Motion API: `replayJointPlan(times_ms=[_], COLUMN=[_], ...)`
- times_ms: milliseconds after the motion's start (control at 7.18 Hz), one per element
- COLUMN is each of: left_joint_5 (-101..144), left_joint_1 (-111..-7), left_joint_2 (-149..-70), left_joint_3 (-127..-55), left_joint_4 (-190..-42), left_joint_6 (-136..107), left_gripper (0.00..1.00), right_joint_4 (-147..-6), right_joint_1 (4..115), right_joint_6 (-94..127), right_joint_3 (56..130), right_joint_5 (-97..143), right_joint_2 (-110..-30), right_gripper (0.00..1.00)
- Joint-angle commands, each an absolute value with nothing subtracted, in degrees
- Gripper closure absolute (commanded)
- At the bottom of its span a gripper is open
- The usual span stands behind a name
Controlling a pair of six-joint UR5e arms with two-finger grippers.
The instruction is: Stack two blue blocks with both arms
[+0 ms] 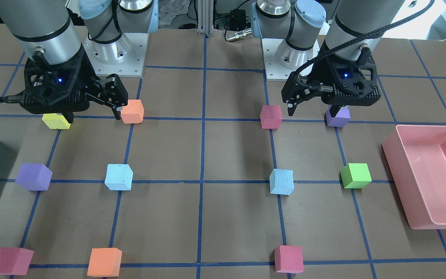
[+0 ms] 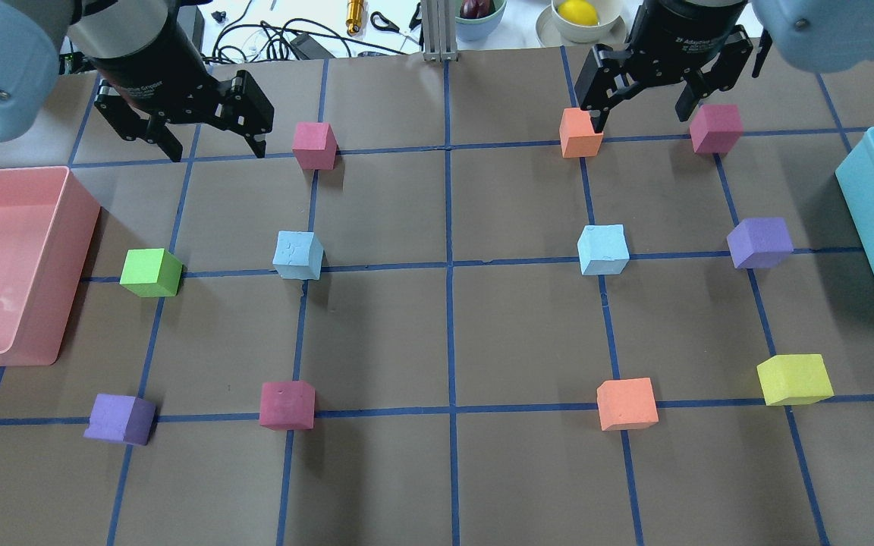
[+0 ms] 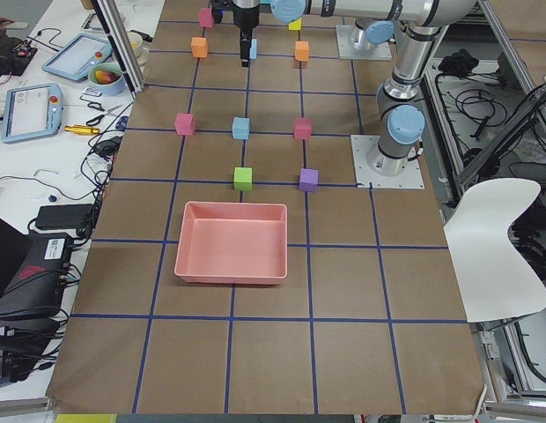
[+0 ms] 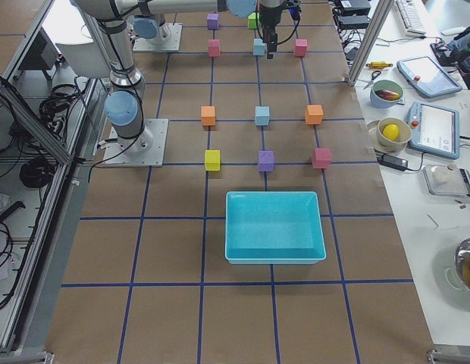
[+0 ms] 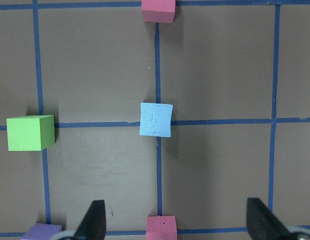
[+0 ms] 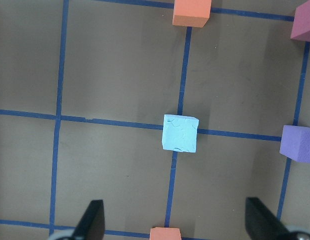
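Two pale blue blocks lie apart on the brown table. One is on my left half [image 2: 298, 255] [image 1: 281, 181], the other on my right half [image 2: 603, 249] [image 1: 119, 177]. My left gripper [image 2: 217, 154] [image 1: 314, 112] is open and empty, held high above the table. Its wrist view shows the left blue block [image 5: 156, 119] ahead of the spread fingers [image 5: 92, 220]. My right gripper [image 2: 642, 120] [image 1: 93, 115] is also open, empty and high. Its wrist view shows the right blue block [image 6: 180, 133] ahead of its fingers [image 6: 95, 215].
A pink bin [image 2: 77, 250] stands at the left edge and a teal bin [image 2: 873, 235] at the right edge. Green [image 2: 151, 272], purple [image 2: 759, 243], crimson [image 2: 287, 405], orange [image 2: 627, 403] and yellow [image 2: 793, 379] cubes sit on the grid crossings around the blue blocks.
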State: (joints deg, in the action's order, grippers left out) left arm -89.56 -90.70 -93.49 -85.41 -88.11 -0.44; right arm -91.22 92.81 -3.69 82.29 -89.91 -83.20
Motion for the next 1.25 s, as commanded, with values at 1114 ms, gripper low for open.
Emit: replayJointPlan(times_ms=[1114], left_joint_5=[-89.5], left_joint_1=[-90.3], left_joint_2=[-106.9], left_joint_3=[-88.4], left_joint_4=[-75.3], left_joint_6=[0.3], left_gripper=[0.0], right_joint_4=[-133.6], right_joint_1=[90.6], right_joint_6=[-6.1], right_joint_3=[107.7], right_joint_5=[-91.6], right_joint_2=[-66.8], right_gripper=[0.09])
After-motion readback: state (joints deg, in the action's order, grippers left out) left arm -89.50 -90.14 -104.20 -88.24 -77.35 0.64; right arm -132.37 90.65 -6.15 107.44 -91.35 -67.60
